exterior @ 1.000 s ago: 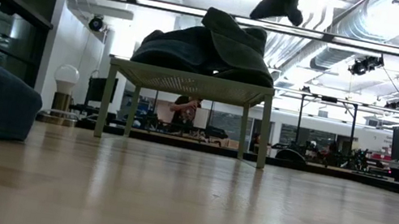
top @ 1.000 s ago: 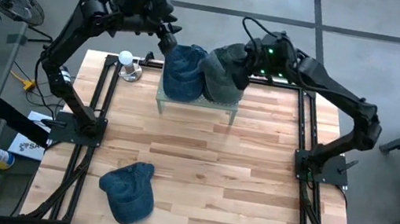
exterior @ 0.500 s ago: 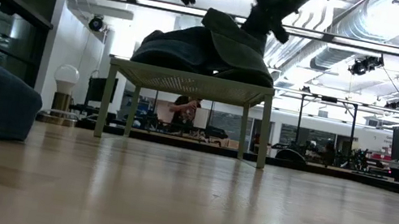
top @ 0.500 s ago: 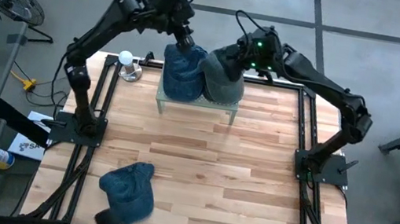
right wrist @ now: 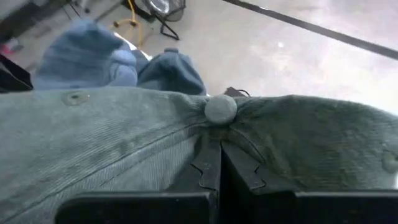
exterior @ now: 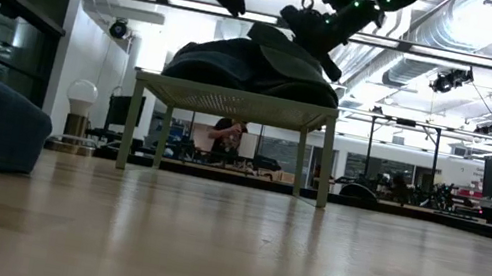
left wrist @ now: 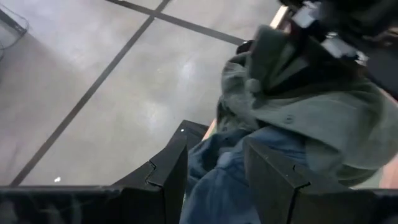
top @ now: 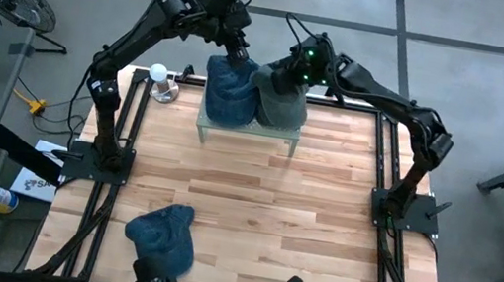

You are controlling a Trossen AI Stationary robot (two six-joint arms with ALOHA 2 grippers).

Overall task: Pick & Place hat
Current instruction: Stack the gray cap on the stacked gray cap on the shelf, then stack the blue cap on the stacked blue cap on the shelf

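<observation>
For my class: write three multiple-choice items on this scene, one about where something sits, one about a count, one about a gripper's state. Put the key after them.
1. Where does the grey-green hat lie?
A. On the small stand, beside a blue hat
B. On the floor
C. At the table's near left corner

2. How many hats show in the high view?
A. One
B. Two
C. Three

3. How do the right gripper's fingers stand?
A. Wide apart
B. Shut, at the grey-green hat's crown
C. Out of view

Key:
1 A, the high view shows both hats side by side on the stand.
2 C, two on the stand plus another blue hat on the table.
3 B, the right wrist view shows the fingers together just under the hat's top button.
</observation>
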